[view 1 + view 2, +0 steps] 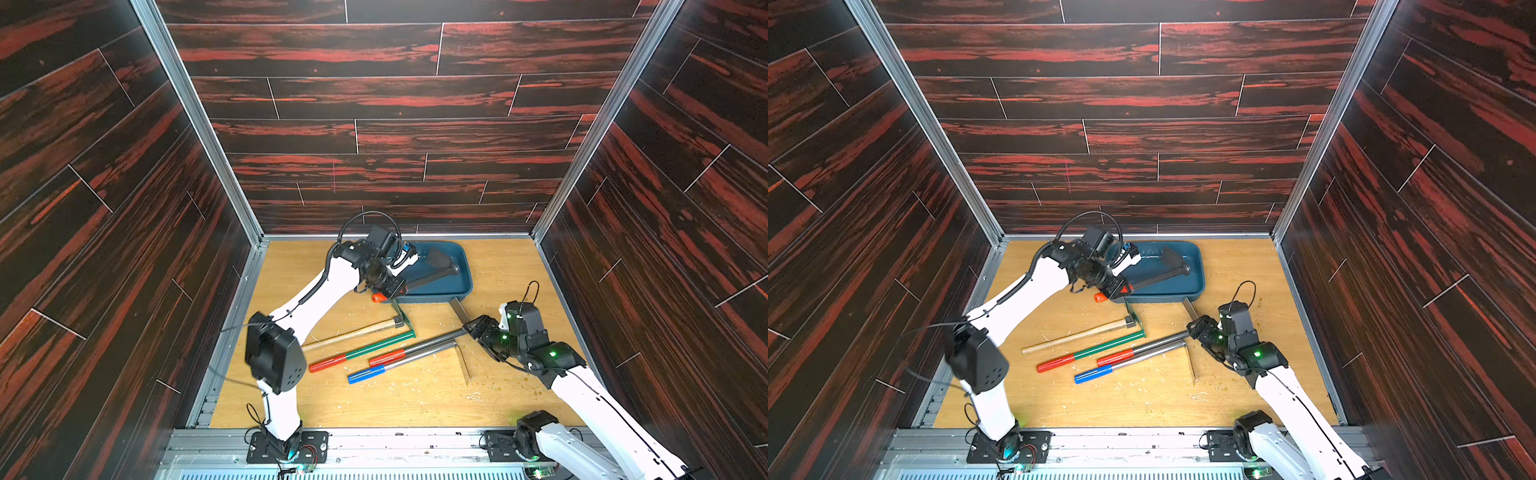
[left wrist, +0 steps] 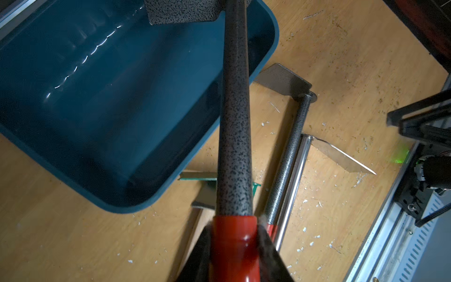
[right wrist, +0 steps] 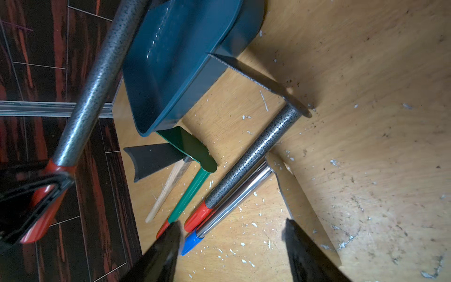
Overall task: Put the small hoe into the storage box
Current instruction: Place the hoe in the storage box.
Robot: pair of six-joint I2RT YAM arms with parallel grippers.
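Note:
The storage box (image 1: pixel 466 266) (image 1: pixel 1199 270) is a dark teal tray at the back of the table, also in the left wrist view (image 2: pixel 97 102) and the right wrist view (image 3: pixel 175 63). The small hoe (image 1: pixel 432 275) (image 1: pixel 1163 276) has a dark speckled shaft (image 2: pixel 235 122) (image 3: pixel 97 80) and a red grip. Its blade is above the box and its shaft slants over the near rim. My left gripper (image 1: pixel 384 291) (image 1: pixel 1116 291) (image 2: pixel 234 227) is shut on the red grip, just outside the box's near left corner. My right gripper (image 1: pixel 469 326) (image 1: pixel 1192 326) (image 3: pixel 231 227) stands open and holds nothing, above the table to the right.
Several other hoes lie in front of the box: a wooden-handled one (image 1: pixel 353 332), a green one (image 1: pixel 374 347), a speckled one with a red grip (image 1: pixel 428 347) and a chrome one with a blue grip (image 1: pixel 395 365). Wood chips litter the table.

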